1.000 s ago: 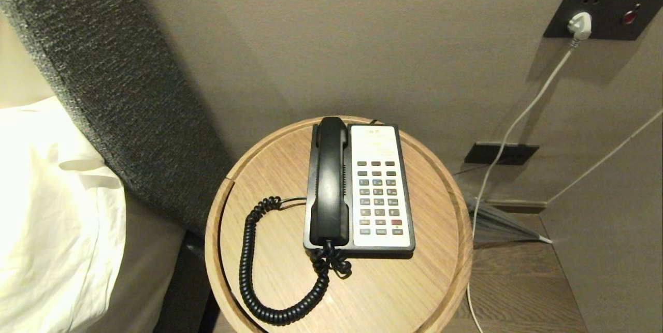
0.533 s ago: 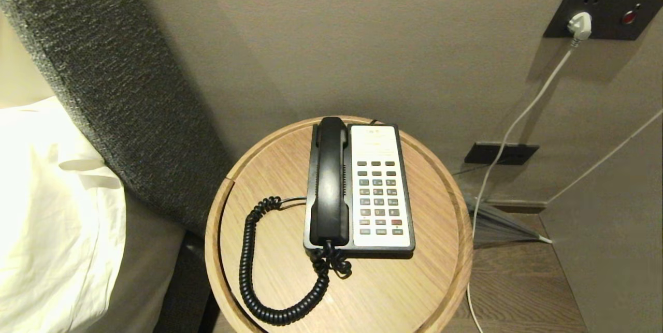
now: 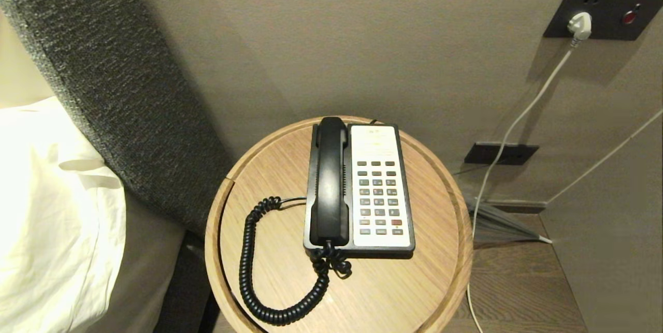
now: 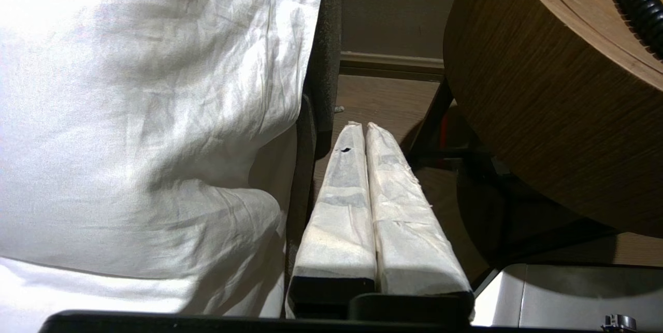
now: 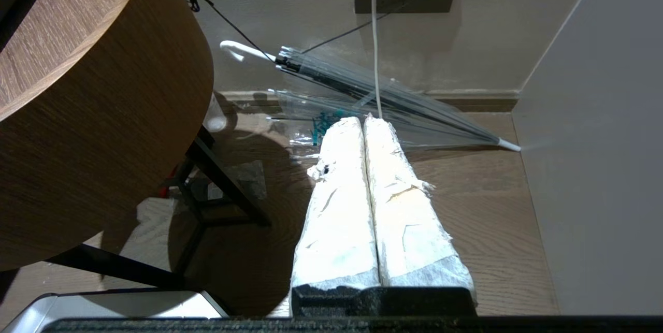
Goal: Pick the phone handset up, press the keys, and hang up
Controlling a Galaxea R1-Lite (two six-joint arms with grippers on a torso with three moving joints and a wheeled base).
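Observation:
The black phone handset (image 3: pixel 330 183) lies in its cradle on the left side of the phone base (image 3: pixel 380 139), which stands on a round wooden side table (image 3: pixel 414 281). The grey keys (image 3: pixel 378 196) fill the white panel to the handset's right. A black coiled cord (image 3: pixel 247 265) loops from the handset's near end over the tabletop. Neither arm shows in the head view. My left gripper (image 4: pixel 361 127) hangs shut and empty below the table's left side, beside the bed. My right gripper (image 5: pixel 361 121) hangs shut and empty over the floor to the table's right.
A bed with white linen (image 3: pixel 46 208) and a dark grey headboard (image 3: pixel 103 79) stands left of the table. On the floor by the wall at right lies a clear folded umbrella (image 5: pixel 383 100). A white cable (image 3: pixel 518 120) runs down from a wall socket (image 3: pixel 603 12).

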